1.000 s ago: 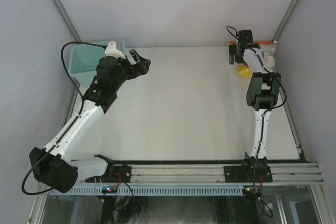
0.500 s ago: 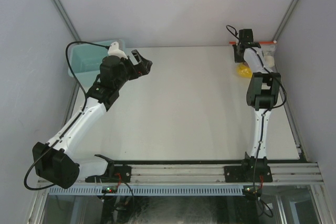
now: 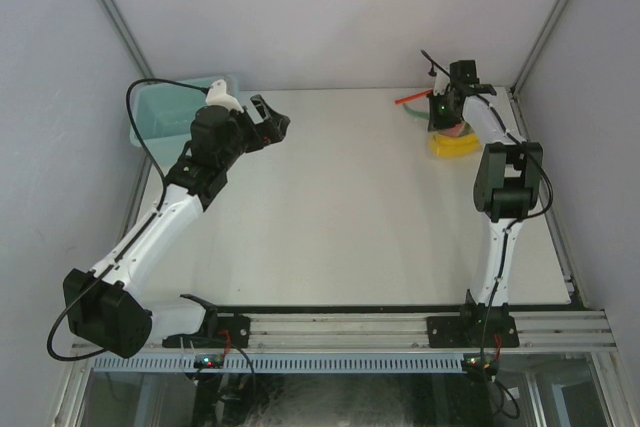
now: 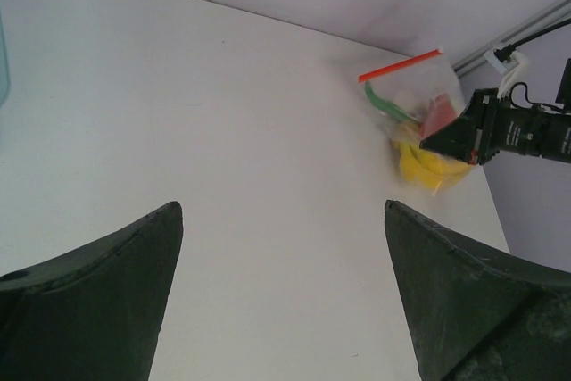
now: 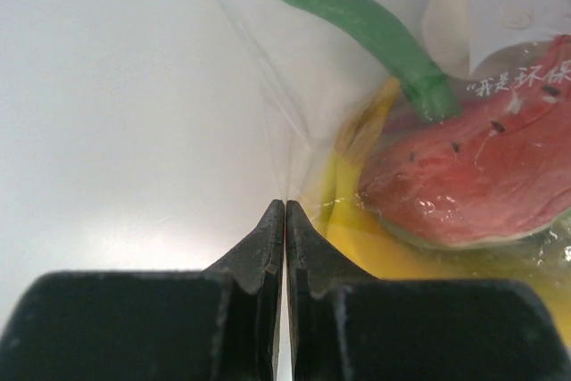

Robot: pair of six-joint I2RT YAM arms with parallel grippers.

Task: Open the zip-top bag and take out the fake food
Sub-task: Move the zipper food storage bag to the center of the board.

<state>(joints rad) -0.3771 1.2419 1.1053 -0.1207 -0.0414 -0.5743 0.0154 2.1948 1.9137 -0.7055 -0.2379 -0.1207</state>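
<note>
The clear zip-top bag (image 3: 452, 133) lies at the far right of the table, its red-orange zip strip (image 3: 412, 99) pointing left. My right gripper (image 5: 285, 207) is shut, pinching a fold of the bag's film (image 5: 268, 69). Through the plastic I see a green piece (image 5: 357, 15), a red watermelon-like slice (image 5: 473, 176), the yellow banana (image 5: 375, 243) and a white label patch (image 5: 513, 2). My left gripper (image 3: 275, 122) is open and empty, held above the far left of the table. Its view also shows the bag (image 4: 419, 122) far ahead.
A teal plastic bin (image 3: 165, 112) stands at the far left, just behind my left arm. The enclosure's walls and metal frame posts close the table at the back and sides. The right arm (image 4: 522, 131) reaches to the bag from the right.
</note>
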